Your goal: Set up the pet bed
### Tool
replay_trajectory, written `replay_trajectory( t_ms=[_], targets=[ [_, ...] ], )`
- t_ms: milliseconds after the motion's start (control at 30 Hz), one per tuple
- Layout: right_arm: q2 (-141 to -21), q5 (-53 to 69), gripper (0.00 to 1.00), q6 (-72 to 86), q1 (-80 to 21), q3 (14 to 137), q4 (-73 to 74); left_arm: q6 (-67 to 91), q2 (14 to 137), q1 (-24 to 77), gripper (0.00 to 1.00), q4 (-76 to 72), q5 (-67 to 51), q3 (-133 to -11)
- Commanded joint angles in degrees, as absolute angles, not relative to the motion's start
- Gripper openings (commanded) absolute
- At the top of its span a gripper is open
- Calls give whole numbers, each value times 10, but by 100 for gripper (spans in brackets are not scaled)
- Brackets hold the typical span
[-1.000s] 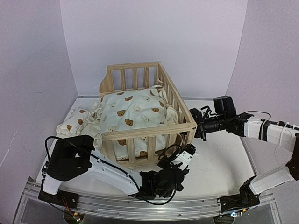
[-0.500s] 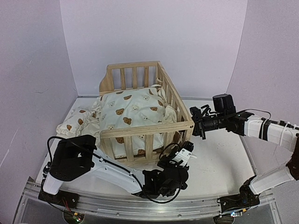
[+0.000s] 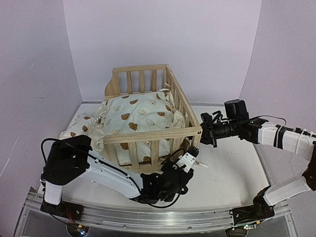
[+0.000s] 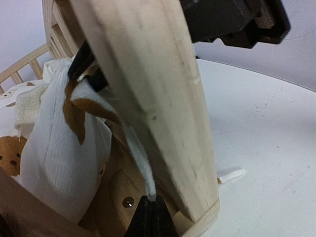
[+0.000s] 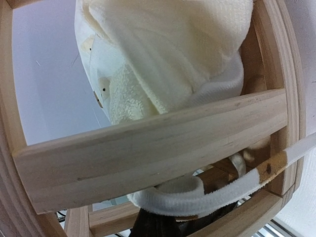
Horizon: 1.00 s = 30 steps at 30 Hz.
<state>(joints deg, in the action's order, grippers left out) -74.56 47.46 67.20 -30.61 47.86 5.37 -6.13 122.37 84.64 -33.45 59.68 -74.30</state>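
the left tool [image 4: 150, 218] pinches a cream tie [image 4: 140, 163] of the cushion [image 3: 138, 116] beside the pine frame [image 3: 153, 136] (near its front corner), while the right tool [image 3: 203, 134] is slightly open.

Bright, even, diffuse light; soft shadow beneath the pet bed [image 3: 148, 136]. 2 wrist views bow at edges, slightly blurred.

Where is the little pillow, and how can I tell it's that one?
Find the big wooden bed frame in the middle of the white table. Just past its left side, the little pillow lies on the table beside the big cushion. It has the same cream cloth with brown bears, but it is much smaller and sits outside the wooden rails.
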Motion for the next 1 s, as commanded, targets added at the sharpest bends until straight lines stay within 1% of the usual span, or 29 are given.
replay_trajectory(
  t_ms=[0, 100, 233, 300, 367, 533, 600, 700, 767, 800, 867, 967],
  targets=[
    [-740, 490, 19, 643, -320, 500, 43, 37, 1130, 826, 0, -336, 500, -655],
    [-737, 486, 31, 621, -320, 498, 46, 49, 1100, 830, 0, -338, 466, -622],
    [-736, 483, 38, 588, -320, 494, 58, 52, 1080, 835, 0, -339, 421, -598],
    [-734, 484, 39, 567, -320, 493, 66, 52, 1070, 835, 0, -339, 403, -589],
    [-735, 477, 34, 541, -320, 496, 80, 54, 1060, 835, 0, -338, 381, -581],
    [-748, 460, 40, 363, -320, 531, 202, 66, 1034, 835, 0, -339, 318, -569],
    [-747, 439, 38, 315, -320, 527, 225, 65, 1027, 835, 2, -342, 304, -564],
    [-741, 387, 38, 284, -320, 518, 267, 65, 1007, 835, 9, -353, 269, -547],
    [-732, 371, 42, 275, -320, 512, 282, 68, 988, 835, 18, -369, 250, -528],
    [-727, 368, 44, 274, -320, 507, 284, 65, 977, 835, 21, -375, 235, -515],
    [-723, 377, 48, 267, -320, 494, 282, 62, 961, 835, 24, -380, 217, -501],
    [-733, 402, 48, 251, -321, 479, 251, 62, 940, 835, 26, -381, 187, -480]
  ],
)
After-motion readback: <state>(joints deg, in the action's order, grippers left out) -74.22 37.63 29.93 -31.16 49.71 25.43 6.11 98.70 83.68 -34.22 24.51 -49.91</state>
